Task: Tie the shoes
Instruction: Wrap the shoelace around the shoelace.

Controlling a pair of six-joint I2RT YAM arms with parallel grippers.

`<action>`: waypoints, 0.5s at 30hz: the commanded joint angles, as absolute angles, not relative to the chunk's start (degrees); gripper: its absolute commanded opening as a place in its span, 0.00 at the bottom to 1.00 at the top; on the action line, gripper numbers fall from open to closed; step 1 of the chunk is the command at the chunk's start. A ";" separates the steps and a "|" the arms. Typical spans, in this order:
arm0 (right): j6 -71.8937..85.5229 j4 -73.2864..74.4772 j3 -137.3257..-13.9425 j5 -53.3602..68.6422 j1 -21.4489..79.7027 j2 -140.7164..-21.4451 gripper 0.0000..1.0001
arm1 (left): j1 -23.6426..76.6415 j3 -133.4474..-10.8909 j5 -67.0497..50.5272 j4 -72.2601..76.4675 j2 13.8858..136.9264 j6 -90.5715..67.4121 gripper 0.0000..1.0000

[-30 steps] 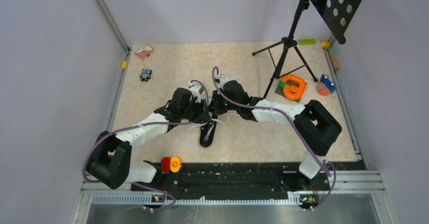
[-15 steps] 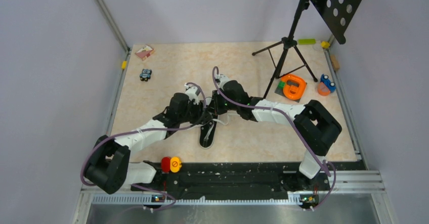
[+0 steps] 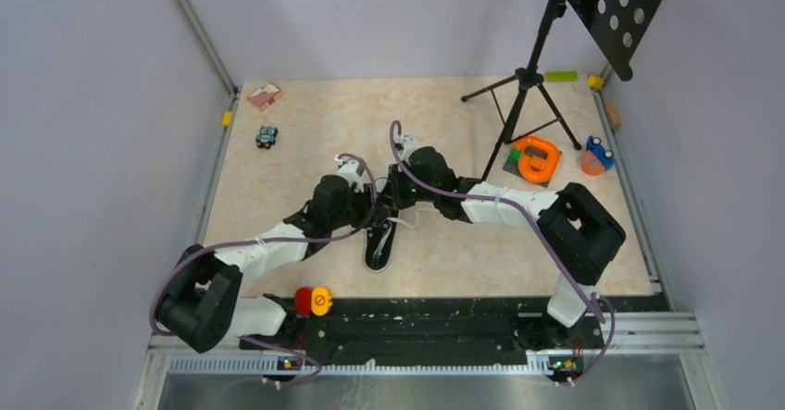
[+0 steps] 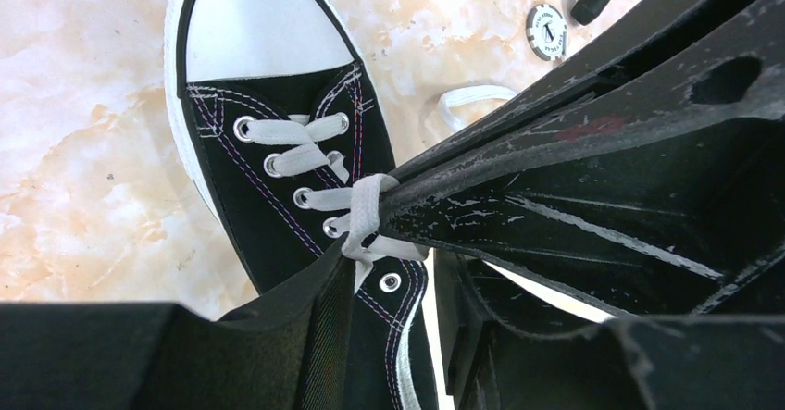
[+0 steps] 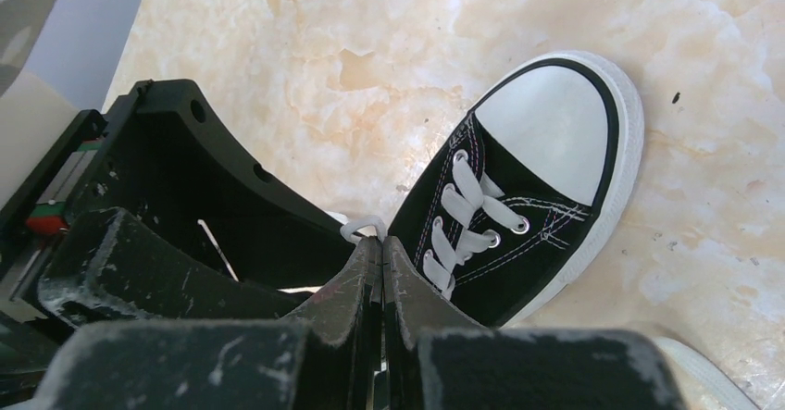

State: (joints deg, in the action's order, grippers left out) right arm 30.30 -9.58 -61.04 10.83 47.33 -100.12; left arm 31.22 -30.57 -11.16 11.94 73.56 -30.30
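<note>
Black sneaker [image 3: 379,246] lies on the table [image 3: 278,179], centre, close to the near edge, toe cap pointing away from it. Right claw [image 5: 381,243] is pinched tight on a loop of white lace [image 4: 363,214] over the lacing. Left claw [image 4: 393,273] sits just beside it, half spread, straddling the same strand. It may be touching the strand, but the view is too crowded to tell.

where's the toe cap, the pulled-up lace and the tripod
toe cap [image 4: 264,26]: left wrist view, middle of the white rubber
white lace [image 4: 363,211]: left wrist view, raised strand above the eyelets
tripod [image 3: 528,79]: top view, hub where its legs meet
</note>
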 commanded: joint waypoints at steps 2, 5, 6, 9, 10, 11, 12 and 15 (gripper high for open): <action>30.87 -12.30 -60.89 11.98 46.95 -97.61 0.00 | 31.71 -30.03 -9.76 16.56 74.95 -30.76 0.39; 30.85 -12.13 -60.86 11.97 47.01 -97.58 0.00 | 31.88 -29.37 -9.76 18.21 75.02 -31.08 0.36; 30.92 -12.13 -60.83 11.95 46.95 -97.65 0.00 | 31.92 -29.31 -9.80 18.40 75.20 -31.22 0.35; 30.92 -12.04 -60.91 12.02 47.00 -97.72 0.00 | 31.98 -29.68 -10.25 18.94 75.94 -31.38 0.31; 30.83 -11.98 -60.93 12.09 46.94 -97.70 0.00 | 31.92 -29.70 -10.36 19.06 76.09 -31.42 0.29; 30.87 -11.96 -60.99 12.12 46.98 -97.65 0.00 | 31.94 -29.71 -10.40 19.22 76.14 -31.39 0.28; 30.86 -11.91 -61.00 12.19 46.98 -97.63 0.00 | 31.97 -29.70 -10.22 19.30 76.13 -31.46 0.27; 31.02 -11.97 -60.94 12.54 46.95 -97.59 0.00 | 31.99 -29.38 -9.72 19.95 75.79 -31.42 0.22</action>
